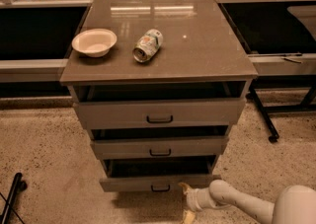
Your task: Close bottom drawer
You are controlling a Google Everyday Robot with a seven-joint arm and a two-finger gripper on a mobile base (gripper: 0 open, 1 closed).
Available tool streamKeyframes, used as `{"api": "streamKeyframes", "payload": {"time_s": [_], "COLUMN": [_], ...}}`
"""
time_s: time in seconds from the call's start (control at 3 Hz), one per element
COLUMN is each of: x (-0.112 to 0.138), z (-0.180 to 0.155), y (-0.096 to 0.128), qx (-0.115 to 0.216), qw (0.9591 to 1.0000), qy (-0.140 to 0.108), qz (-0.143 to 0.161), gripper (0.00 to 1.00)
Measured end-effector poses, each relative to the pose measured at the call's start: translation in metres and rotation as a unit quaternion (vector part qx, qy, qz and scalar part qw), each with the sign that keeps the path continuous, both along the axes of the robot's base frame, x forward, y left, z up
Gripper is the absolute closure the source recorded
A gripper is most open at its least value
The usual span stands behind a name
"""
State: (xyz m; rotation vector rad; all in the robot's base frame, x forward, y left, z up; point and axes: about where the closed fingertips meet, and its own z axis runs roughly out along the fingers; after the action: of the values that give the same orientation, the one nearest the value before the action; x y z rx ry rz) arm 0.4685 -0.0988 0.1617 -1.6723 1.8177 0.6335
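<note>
The bottom drawer (148, 182) sits at the very foot of the grey-brown cabinet (207, 50), under the middle drawer (159, 147) and the big top drawer (159, 112); it sticks out a little way, and I can see a dark gap above its front. The gripper (186, 202) is low down near the floor, just at the right end of that front; its two yellow fingers are spread apart and hold nothing; the upper finger looks like it touches the front, though I cannot be sure.

I think the job now is a push. To do it well, the arm should push flat and straight back into the cabinet; pushing at one end could make the drawer twist and jam, so a spot nearer the small dark handle (160, 188) may be better; a slow, even push should do until the front meets the cabinet.

The drawer's front faces out toward me; its long side runs from left to right; it slides in and out, away from me to shut.

On top of the cabinet a white bowl (94, 42) and a tipped can (147, 45) lie side by side; a hard bump might roll the can.
</note>
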Motion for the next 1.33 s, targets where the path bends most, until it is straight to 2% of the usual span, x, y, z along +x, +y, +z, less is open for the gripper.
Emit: {"api": "streamKeyframes", "payload": {"time_s": [0.33,0.67,1.0,1.33], "x": [0.001,0.019,0.049,0.068], "z": [-0.003,-0.011,-0.008,-0.001], "y": [0.004,0.008,-0.001,-0.010], "qx": [0.000,-0.016,-0.026,-0.028], "qw": [1.0000,0.9997,0.9988,0.9971], "qy": [0.002,-0.005,-0.038,-0.070], "qz": [0.008,0.020,0.016,0.007], "gripper": [0.00,0.19,0.42,0.64]}}
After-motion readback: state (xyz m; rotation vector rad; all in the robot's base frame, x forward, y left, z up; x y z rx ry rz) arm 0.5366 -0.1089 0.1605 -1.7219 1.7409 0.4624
